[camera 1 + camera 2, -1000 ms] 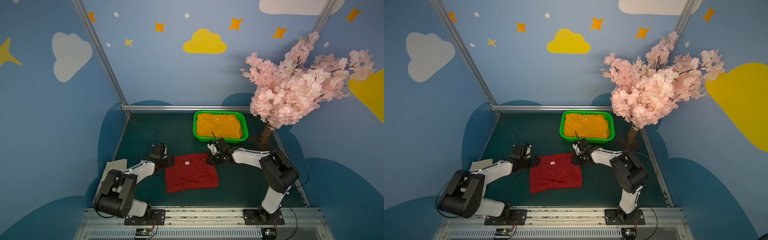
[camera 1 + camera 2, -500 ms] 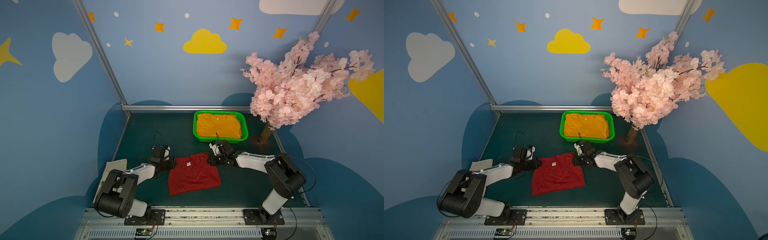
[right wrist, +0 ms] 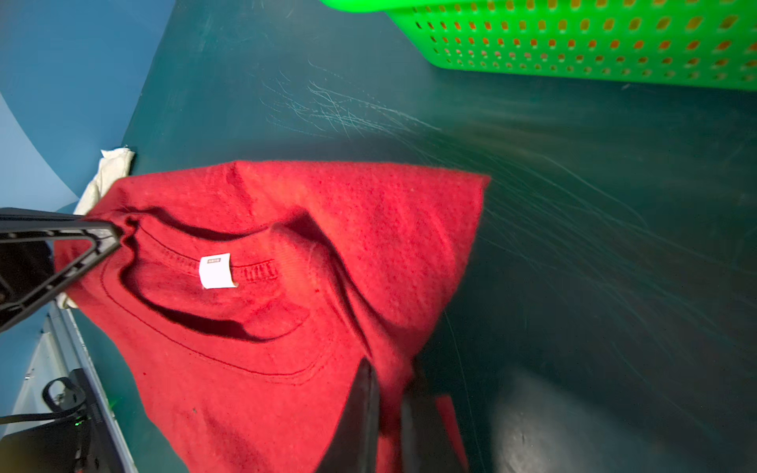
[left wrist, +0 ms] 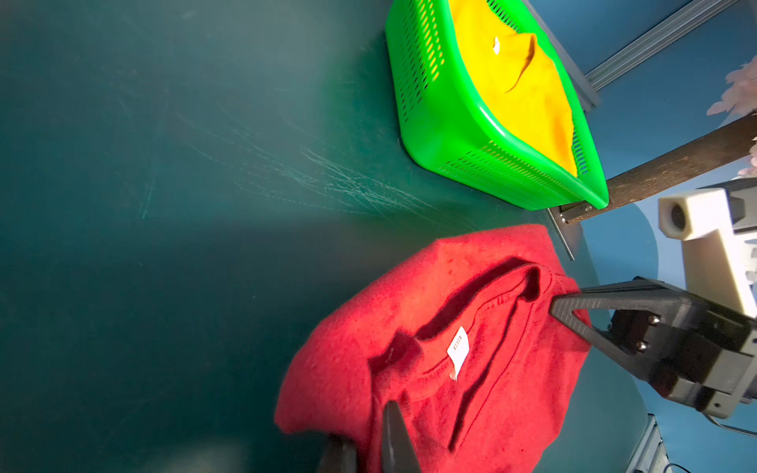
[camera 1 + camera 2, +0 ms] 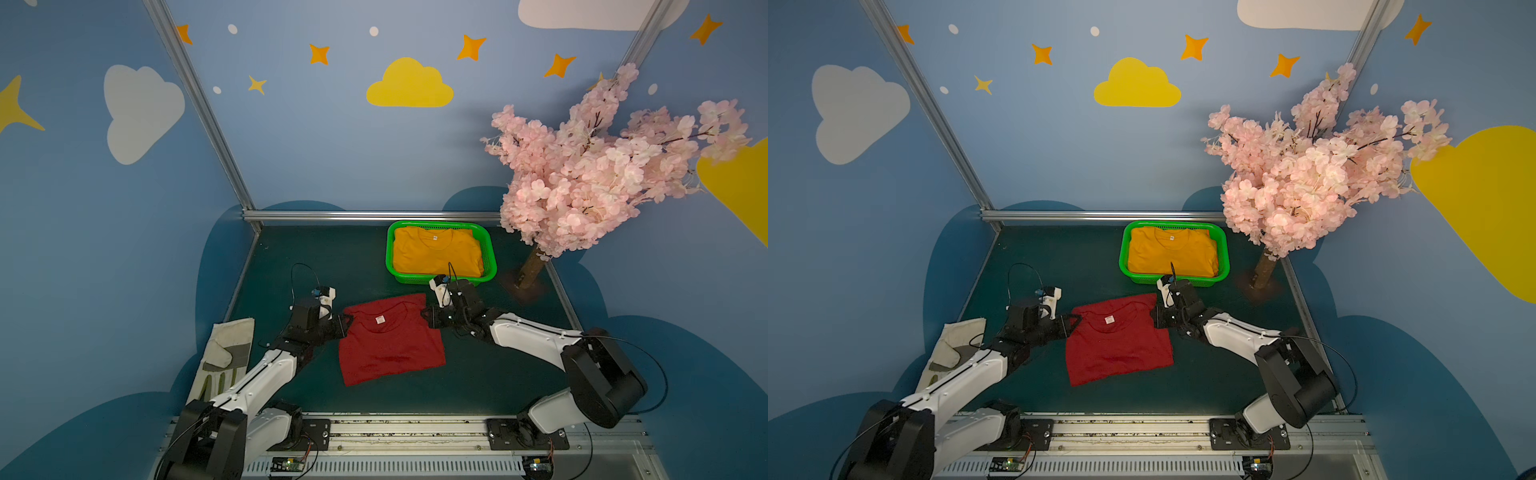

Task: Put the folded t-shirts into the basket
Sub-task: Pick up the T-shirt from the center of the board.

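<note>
Left tool [image 5: 347, 322] clamped shirt [image 5: 390, 351], right tool [image 5: 425, 314] opposite

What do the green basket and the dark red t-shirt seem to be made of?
The green basket: likely moulded plastic, smooth and slightly glossy; uniform bright colour, regular rows of slots in its walls.
The dark red t-shirt: knitted cloth, probably cotton, matt and slightly fuzzy; soft folds, stitched collar seam.
</note>
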